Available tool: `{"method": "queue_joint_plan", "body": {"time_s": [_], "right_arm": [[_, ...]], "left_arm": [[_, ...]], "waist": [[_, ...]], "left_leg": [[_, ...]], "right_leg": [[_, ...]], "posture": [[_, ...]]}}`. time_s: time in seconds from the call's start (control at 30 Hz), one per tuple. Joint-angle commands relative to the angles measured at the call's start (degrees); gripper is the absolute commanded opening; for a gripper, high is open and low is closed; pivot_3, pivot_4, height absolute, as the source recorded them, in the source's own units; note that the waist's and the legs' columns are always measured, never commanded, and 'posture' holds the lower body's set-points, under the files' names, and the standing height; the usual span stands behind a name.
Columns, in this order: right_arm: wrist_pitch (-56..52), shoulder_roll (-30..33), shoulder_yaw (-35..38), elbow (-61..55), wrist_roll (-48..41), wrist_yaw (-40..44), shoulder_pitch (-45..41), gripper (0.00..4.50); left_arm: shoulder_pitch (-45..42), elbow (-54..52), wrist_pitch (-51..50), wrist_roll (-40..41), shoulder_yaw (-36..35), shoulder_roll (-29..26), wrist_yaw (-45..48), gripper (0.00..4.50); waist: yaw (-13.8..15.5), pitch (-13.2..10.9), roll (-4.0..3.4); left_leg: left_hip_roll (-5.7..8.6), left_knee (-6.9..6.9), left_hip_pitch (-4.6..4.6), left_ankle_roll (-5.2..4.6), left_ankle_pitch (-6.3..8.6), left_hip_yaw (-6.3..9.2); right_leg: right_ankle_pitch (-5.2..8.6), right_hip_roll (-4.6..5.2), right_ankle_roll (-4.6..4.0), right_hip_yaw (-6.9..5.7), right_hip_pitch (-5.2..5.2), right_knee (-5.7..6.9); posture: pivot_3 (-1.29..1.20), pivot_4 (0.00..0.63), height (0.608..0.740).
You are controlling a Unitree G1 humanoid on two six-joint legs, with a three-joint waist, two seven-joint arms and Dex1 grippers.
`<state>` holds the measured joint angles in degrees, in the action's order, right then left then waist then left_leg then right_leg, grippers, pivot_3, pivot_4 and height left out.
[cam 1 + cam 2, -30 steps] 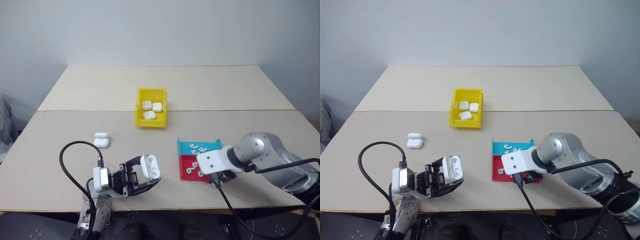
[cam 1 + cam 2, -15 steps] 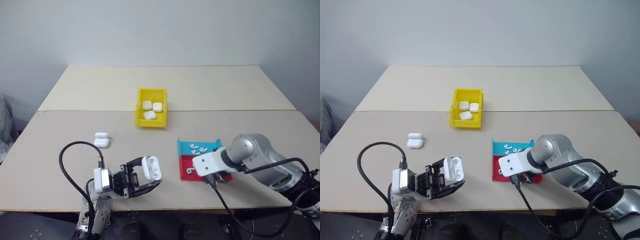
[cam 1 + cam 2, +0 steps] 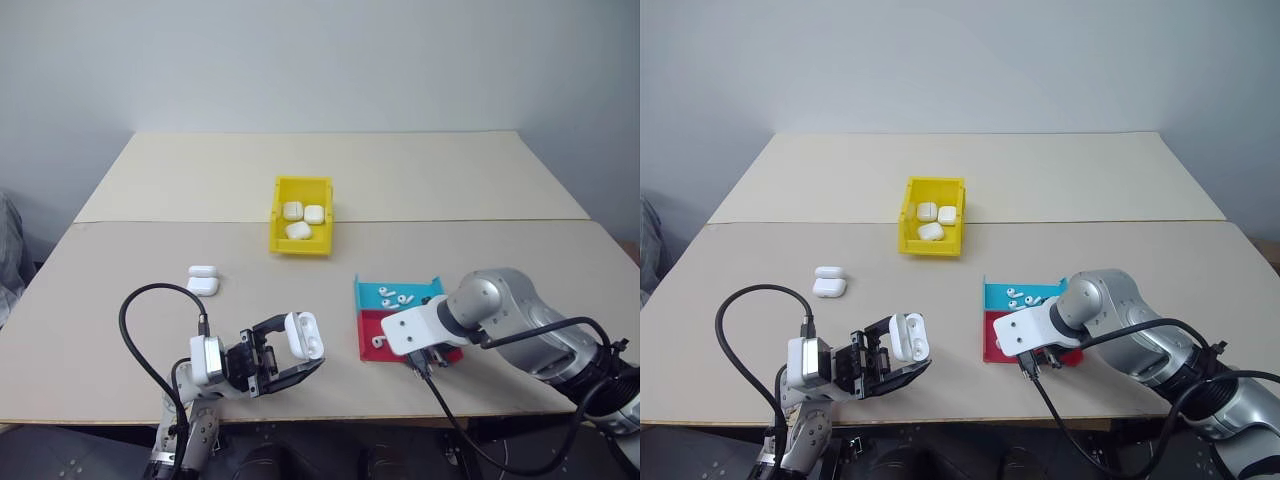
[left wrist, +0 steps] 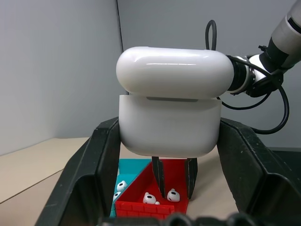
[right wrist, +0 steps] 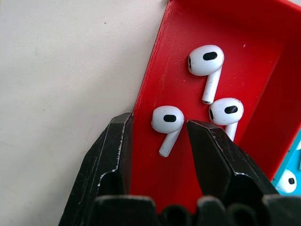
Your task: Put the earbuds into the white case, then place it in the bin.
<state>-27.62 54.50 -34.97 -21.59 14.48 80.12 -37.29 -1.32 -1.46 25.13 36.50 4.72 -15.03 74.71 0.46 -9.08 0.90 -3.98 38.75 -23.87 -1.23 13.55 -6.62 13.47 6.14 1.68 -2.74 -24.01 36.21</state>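
Right end effector (image 5: 160,136) straddles earbud (image 5: 167,120) (unclamped).

Claw (image 5: 160,129) astride earbud (image 5: 167,122), red tray (image 5: 244,52)

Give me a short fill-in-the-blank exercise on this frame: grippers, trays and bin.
1. The left gripper is shut on a white ____ with its lid ajar.
2. The right gripper straddles an earbud lying in the ____ tray.
3. The yellow bin holds ____ closed cases.
4. Beside the red tray sits a shallow ____ tray.

Missing words: case; red; three; blue
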Motion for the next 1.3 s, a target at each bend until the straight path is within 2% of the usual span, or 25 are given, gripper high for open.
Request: {"method": "queue_joint_plan", "body": {"time_s": [0.03, 0.33, 1.3], "right_arm": [[0.77, 0.09, 1.9, -1.34, -0.03, 0.98, -0.04, 2.17], [-0.08, -0.63, 3.58, -1.98, -0.88, 1.85, -1.57, 2.17], [6.39, -1.64, 3.35, 1.71, 1.87, 2.23, 0.16, 2.17]], "left_arm": [[0.56, -2.33, 0.24, -0.12, -0.33, -0.01, -0.4, 2.99], [0.71, -2.52, -0.02, -0.89, -0.23, -0.2, -1.35, 2.99], [1.11, -2.31, 0.79, -3.26, -0.16, -0.3, -3.47, 2.99]], "waist": [[0.0, 0.0, 0.0], [0.01, 0.0, 0.0], [0.0, 0.01, -0.02]], "left_leg": [[0.0, 0.0, 0.0, 0.0, 0.0, 0.0], [0.0, 0.0, 0.0, 0.0, 0.0, 0.0], [0.0, 0.0, 0.0, 0.0, 0.0, -0.06]], "right_leg": [[0.0, 0.0, 0.0, 0.0, 0.0, 0.0], [0.0, 0.0, 0.0, 0.0, 0.0, 0.0], [0.0, 0.0, 0.0, -0.01, 0.0, 0.0]], "posture": [[0.0, 0.15, 0.74], [0.0, 0.15, 0.74], [0.0, 0.15, 0.74]]}}
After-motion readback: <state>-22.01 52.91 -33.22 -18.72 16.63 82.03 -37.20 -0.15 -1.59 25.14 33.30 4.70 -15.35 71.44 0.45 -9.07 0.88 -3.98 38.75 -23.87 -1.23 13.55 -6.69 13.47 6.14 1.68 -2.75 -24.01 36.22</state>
